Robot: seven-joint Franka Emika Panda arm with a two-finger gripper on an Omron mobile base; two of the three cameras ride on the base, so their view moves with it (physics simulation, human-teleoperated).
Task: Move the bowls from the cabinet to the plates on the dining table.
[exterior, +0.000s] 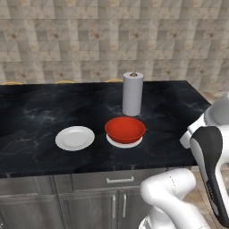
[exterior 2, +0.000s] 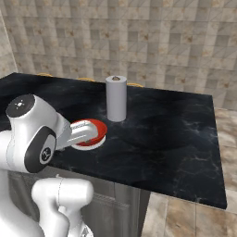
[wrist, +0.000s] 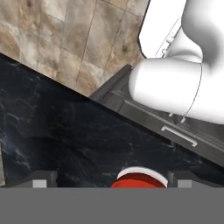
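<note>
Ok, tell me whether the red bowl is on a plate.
On: the red bowl sits upright on a white plate, whose rim shows beneath it.

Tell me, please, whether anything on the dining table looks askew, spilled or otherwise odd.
Nothing stands out. The red bowl sits upright and roughly centred on one white plate, whose rim peeks out below it. The other plate lies flat and bare, and the paper towel roll stands upright behind the bowl.

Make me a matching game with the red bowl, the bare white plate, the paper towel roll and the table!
Things:
1. red bowl
2. bare plate
3. paper towel roll
4. dining table

Descriptions:
A. black with white veins
B. stands upright behind the bowl
C. sits on a white plate
D. flat, with nothing on it

Pairs: 1-C, 2-D, 3-B, 4-A
</note>
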